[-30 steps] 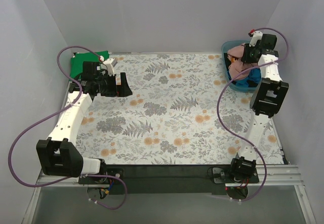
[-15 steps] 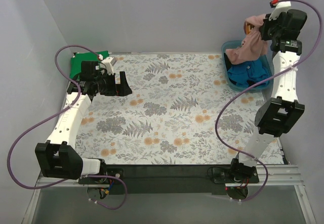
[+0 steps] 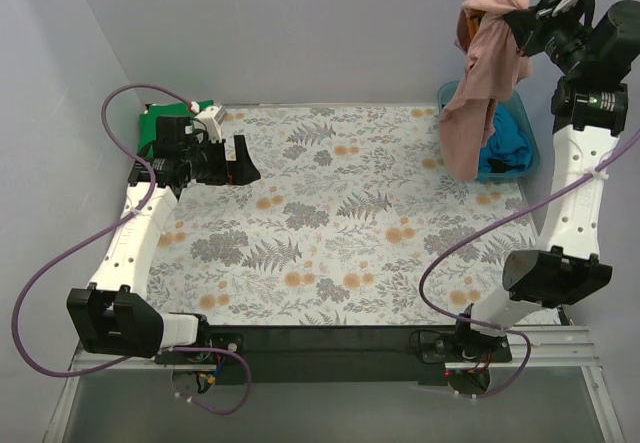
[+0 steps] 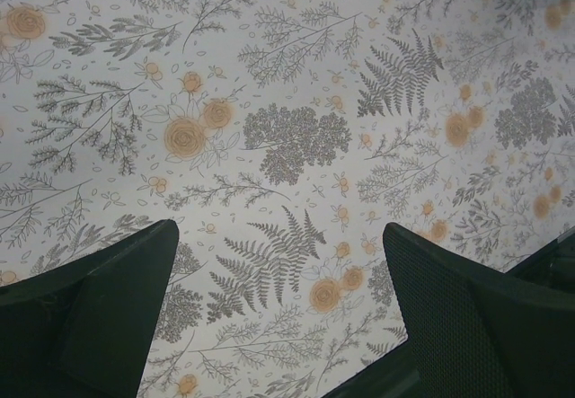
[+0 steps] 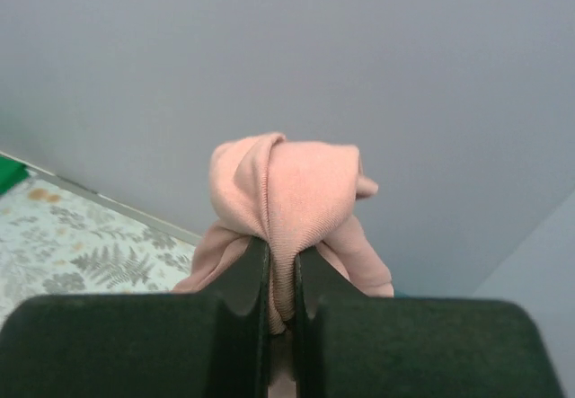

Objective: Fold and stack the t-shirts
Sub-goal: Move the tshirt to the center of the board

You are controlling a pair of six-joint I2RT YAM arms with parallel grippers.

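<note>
At upper right, our right fingers (image 3: 522,23) pinch the pink t-shirt (image 3: 482,83) aloft; left fingers (image 4: 280,313) gape empty. Next, we spread it on the bench (image 3: 330,213).

Pink t-shirt (image 3: 480,83) hangs bunched; blue t-shirt (image 3: 508,148) crumpled below; green t-shirt (image 3: 160,123) seemingly folded.

Surface: flat table under a pale floral table covering (image 3: 340,213) with grey ferns and orange blooms; dark strip along the near edge.
Far-right corner: teal plastic tub (image 3: 525,148) sits on the covering, crumpled bright blue cloth tee (image 3: 505,148) inside it.
Far-left corner: bright green cloth tee (image 3: 160,123) lies flat at the covering's edge, partly hidden by the left arm.
Left wrist view: bare floral print only (image 4: 296,128).
Middle: print only, nothing resting there.
</note>
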